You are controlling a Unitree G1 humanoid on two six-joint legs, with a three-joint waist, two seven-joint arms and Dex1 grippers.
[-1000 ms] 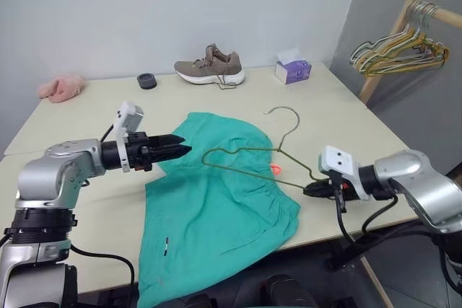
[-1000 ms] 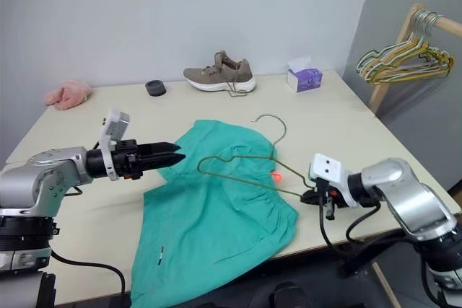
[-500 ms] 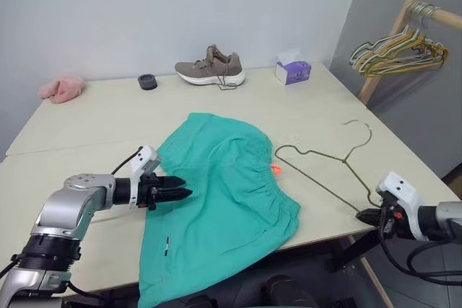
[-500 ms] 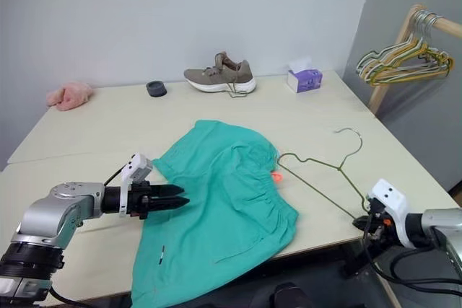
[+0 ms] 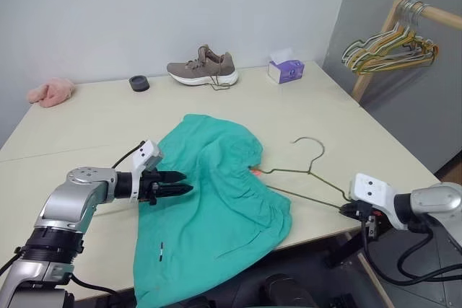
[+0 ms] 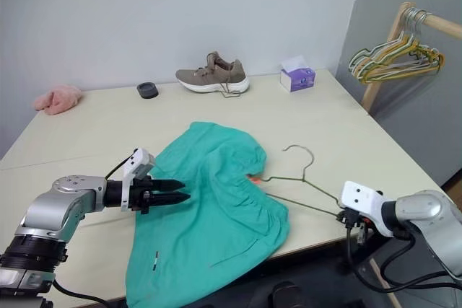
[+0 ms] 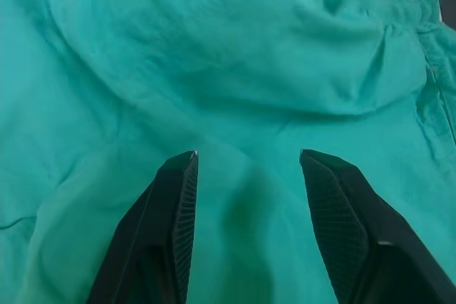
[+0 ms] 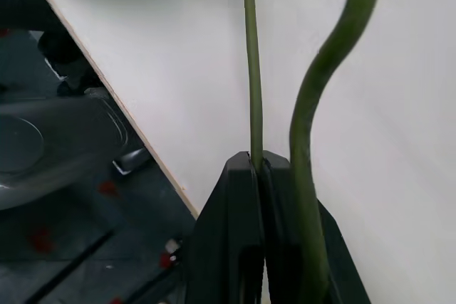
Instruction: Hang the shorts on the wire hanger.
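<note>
The teal shorts (image 5: 216, 192) lie spread on the table (image 5: 94, 120), one leg hanging over the front edge. My left gripper (image 5: 186, 182) sits low at their left edge, open, its fingers (image 7: 174, 204) apart over the cloth. The wire hanger (image 5: 289, 171) lies on the table to the right of the shorts, hook pointing away from me. Its left end reaches the gathered waistband by the orange tag (image 5: 256, 172). My right gripper (image 5: 354, 210) is at the table's front right edge, shut on the hanger's right corner (image 8: 253, 105).
Along the far side of the table are a brown shoe (image 5: 202, 70), a purple tissue box (image 5: 286, 70), a black round object (image 5: 138, 83) and a pink cloth (image 5: 49, 91). A wooden rack with coloured hangers (image 5: 390, 41) stands at the right.
My left gripper dropped from above the shorts to their left edge. My right gripper carried the hanger off the shorts to the right, then brought it back toward the waistband. The view also shifted.
</note>
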